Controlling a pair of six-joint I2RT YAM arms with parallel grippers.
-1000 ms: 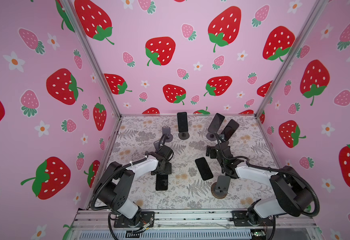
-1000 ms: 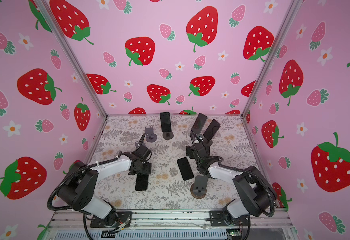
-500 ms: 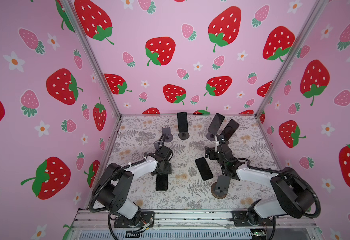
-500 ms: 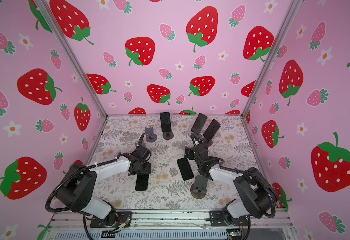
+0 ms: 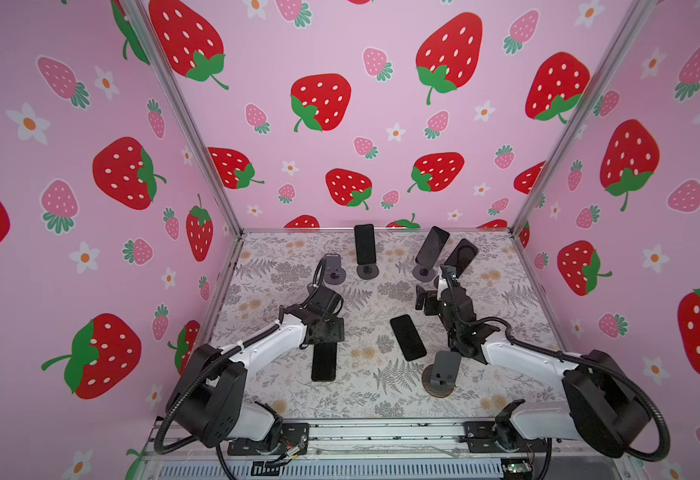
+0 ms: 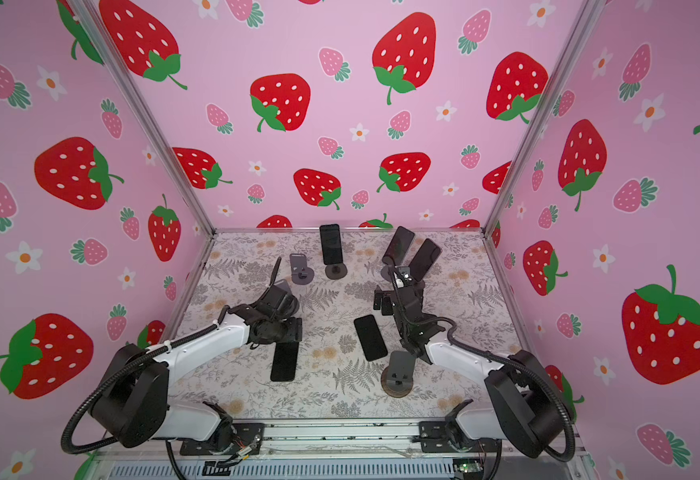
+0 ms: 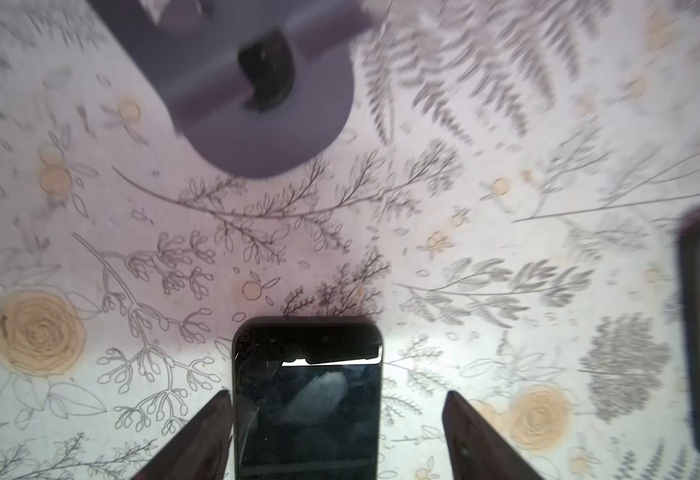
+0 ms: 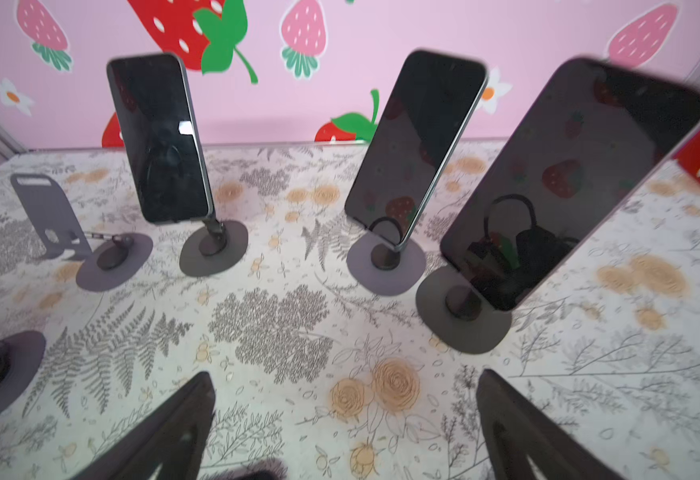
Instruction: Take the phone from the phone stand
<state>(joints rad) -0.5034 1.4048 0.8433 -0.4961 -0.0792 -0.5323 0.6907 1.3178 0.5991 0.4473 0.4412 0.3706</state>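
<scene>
While the left gripper [image 7: 336, 392] straddles the flat phone [image 7: 306, 399] on the table [image 7: 464, 208], fingers apart, the right gripper [image 8: 346, 374], fingers wide and empty, faces a propped phone [image 8: 568, 187] on its stand [image 8: 464, 324].

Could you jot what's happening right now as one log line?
left gripper: open over flat phone | right gripper: open, empty, facing nearest standing phone

A lab robot booth: strawberry-papered walls [image 5: 361, 41], aluminium frame [image 5: 188, 129], two arms [image 5: 265, 345] bolted to a rail [image 5: 381, 432].

Black phone [image 7: 306, 395] flat, stand [image 7: 257, 104] nearby
</scene>
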